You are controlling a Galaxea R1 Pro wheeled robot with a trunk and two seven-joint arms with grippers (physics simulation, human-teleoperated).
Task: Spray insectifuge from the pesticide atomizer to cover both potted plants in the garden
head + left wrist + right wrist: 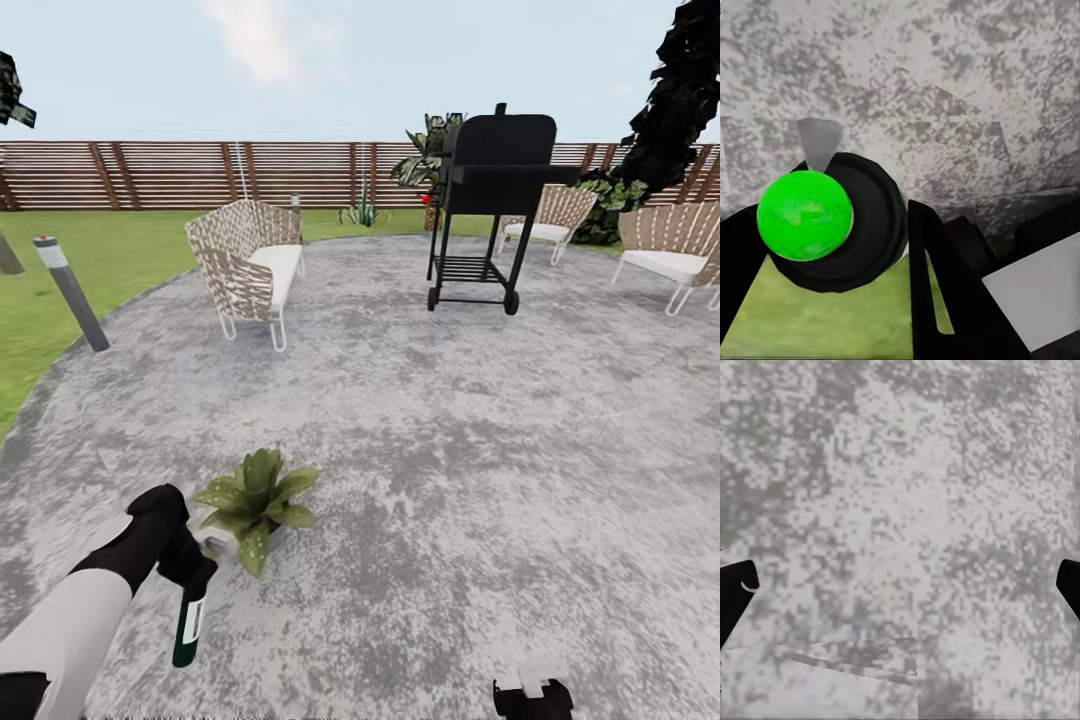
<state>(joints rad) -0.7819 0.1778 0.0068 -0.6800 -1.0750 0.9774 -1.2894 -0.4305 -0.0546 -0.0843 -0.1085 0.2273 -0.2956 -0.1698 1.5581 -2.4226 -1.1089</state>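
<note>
L gripper [188,578] is clamped on the pesticide atomizer [188,625], which hangs below the black wrist w/ its dark-green body and white label pointing down toward the paving [420,450]. In the left wrist view the black fingers [934,277] sit on either side of a round black part topped by a bright green disc [805,215], prob. the bottle seen end-on, though the render is too coarse to be sure; mottled grey ground lies beyond.

Just beside that gripper, a touch further out, stands one potted plant [258,503]: low rosette of broad green leaves, its pot mostly hidden under them. It sits on the paving, well apart from the furniture.

R gripper [533,697] shows at the head view's lower edge. In the right wrist view its fingertips [735,596] sit at opposite edges w/ bare paving between them, so spread wide, holding nothing.

Further off: woven chair [248,265], black grill [495,200] on wheels, two more chairs at right, grey bollard lamp [72,292] at the lawn [110,250] edge, slat fence [200,175] behind.
</note>
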